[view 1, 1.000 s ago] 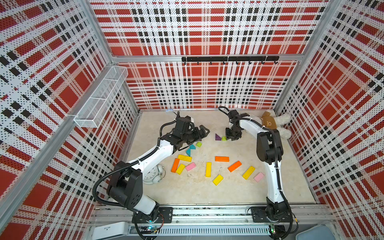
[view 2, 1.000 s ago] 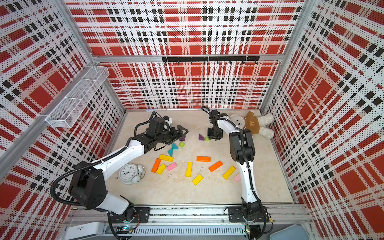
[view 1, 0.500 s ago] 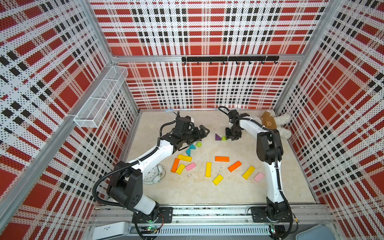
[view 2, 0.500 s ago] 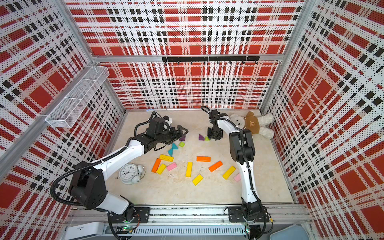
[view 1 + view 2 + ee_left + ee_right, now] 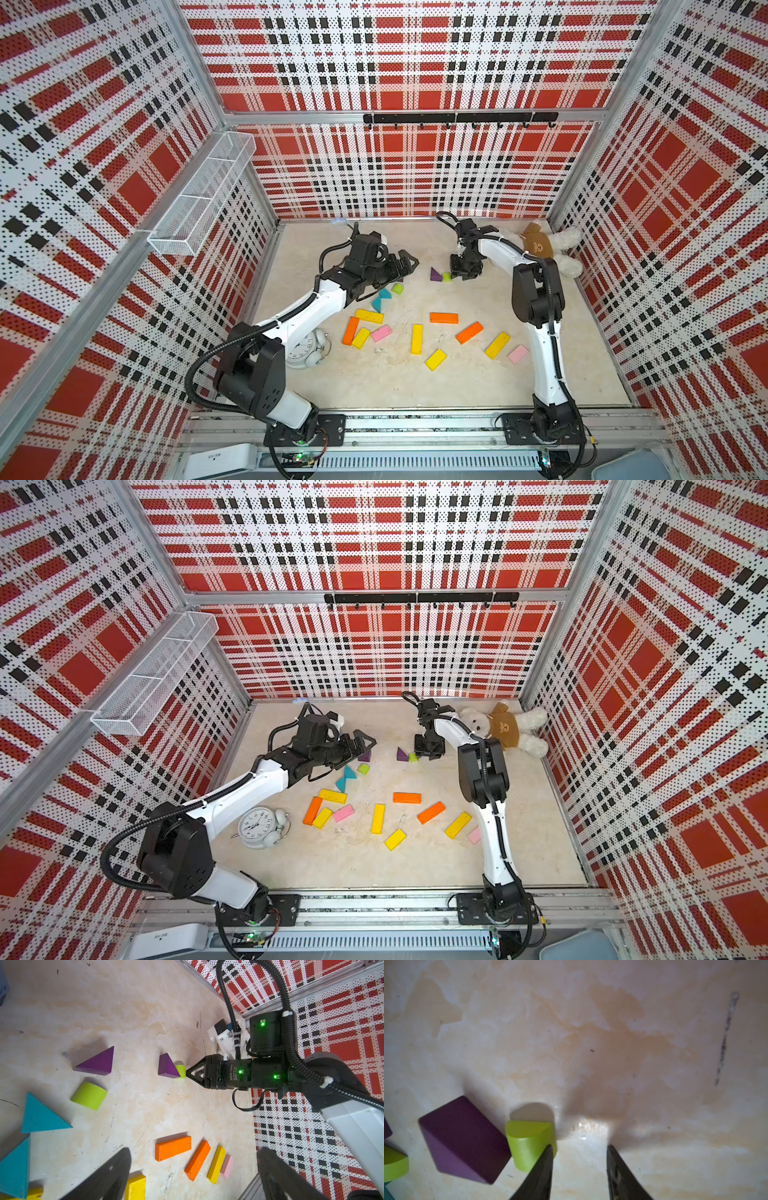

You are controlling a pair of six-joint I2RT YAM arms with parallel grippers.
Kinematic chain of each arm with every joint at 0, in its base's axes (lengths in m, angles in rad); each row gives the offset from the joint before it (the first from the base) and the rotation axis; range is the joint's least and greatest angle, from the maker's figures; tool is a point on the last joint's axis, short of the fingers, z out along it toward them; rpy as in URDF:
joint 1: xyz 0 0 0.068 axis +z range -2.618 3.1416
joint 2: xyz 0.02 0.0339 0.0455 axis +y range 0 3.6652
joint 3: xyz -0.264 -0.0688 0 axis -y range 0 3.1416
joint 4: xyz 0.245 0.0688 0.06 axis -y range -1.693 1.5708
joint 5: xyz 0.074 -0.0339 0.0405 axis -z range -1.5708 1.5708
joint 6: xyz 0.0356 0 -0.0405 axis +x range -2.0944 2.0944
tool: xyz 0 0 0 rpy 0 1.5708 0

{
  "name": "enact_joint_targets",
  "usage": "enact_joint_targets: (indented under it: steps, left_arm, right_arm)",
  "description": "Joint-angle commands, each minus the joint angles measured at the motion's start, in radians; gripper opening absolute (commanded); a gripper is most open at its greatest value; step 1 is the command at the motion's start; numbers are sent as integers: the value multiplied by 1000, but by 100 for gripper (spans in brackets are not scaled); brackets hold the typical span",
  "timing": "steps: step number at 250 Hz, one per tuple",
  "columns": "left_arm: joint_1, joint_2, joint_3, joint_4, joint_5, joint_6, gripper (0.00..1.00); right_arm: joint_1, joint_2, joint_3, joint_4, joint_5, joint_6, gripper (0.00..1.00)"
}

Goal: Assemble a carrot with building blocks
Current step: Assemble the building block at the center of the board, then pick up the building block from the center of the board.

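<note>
While both arms reach over the far half of the surface point(image 5: 374, 386), the building blocks lie loose and unassembled.
Right end effector point(image 5: 579, 1147): fingers apart, nothing between them; one fingertip is at the side of a lime-green stub point(image 5: 529, 1142), contact not discernible. The stub stands just beside a purple triangle point(image 5: 463, 1138). Left end effector point(image 5: 409, 262): fingers wide apart, empty, near a second purple triangle point(image 5: 97, 1062). Nearer the bases lie a second stub point(image 5: 397, 288), teal triangles point(image 5: 382, 296), yellow bars point(image 5: 417, 339), orange bars point(image 5: 444, 318) and pink bars point(image 5: 381, 333), all flat and scattered. Alarm clock point(image 5: 305, 347) by the left arm; plush bear point(image 5: 505, 727) in the far corner.
</note>
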Motion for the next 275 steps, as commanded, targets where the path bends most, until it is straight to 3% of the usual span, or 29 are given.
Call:
enact_joint_targets:
  steps: [1, 65, 158, 275]
  left_arm:
    - [18, -8, 3, 7, -6, 9, 97]
    - [129, -29, 2, 3, -12, 2, 97]
    - [316, -76, 1, -14, -65, 17, 97]
    - [319, -62, 0, -10, -45, 5, 97]
  right_arm:
    - [10, -22, 40, -16, 38, -21, 45]
    - [129, -129, 71, 12, 92, -46, 51]
    - [302, 37, 272, 44, 62, -10, 63]
    - [346, 252, 492, 36, 37, 19, 75]
